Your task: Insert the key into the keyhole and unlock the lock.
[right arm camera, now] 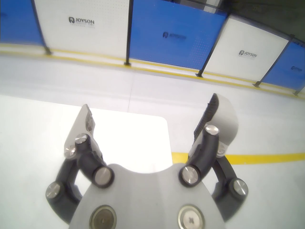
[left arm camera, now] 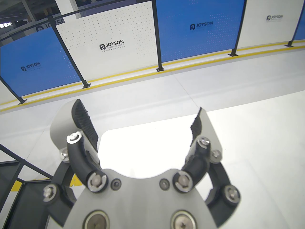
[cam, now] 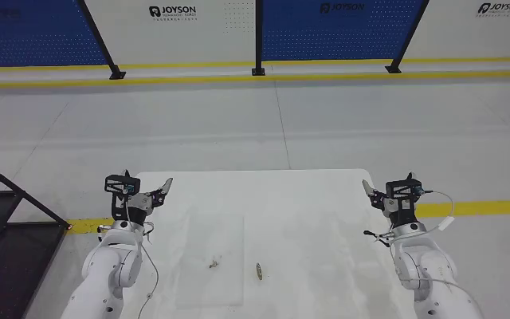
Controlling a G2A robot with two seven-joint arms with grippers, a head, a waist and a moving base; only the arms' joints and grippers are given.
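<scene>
Task items: two small metal pieces lie on the white table (cam: 319, 207), toward its 6 o'clock edge. They are too small for me to tell which is the key and which the lock. The silvery piece (cam: 213, 261) seems to rest on a faint clear rectangular sheet (cam: 207, 231). The brassy piece (cam: 259, 271) lies near it at about 4 o'clock, apart from it and just off the sheet's edge.

My left claw (cam: 159, 193) hangs at the table's 10 o'clock corner, well apart from both pieces. In its wrist view, the left claw (left arm camera: 139, 107) has its jaws spread wide, with the ribbed black pads (left arm camera: 84, 120) facing each other over the bright tabletop corner.

My right claw (cam: 370, 195) hangs at the table's 2 o'clock corner, also well apart from the pieces. In its wrist view, the right claw (right arm camera: 150, 101) likewise has its jaws apart.

Surroundings: a black metal frame (cam: 20, 207) stands at 9 o'clock of the table. The floor (cam: 239, 127) is pale grey, with yellow lines (cam: 319, 76) at 12 o'clock. Behind them runs a fence of blue and white panels (cam: 335, 28) on black posts. The panels carry a dark logo and wording.
</scene>
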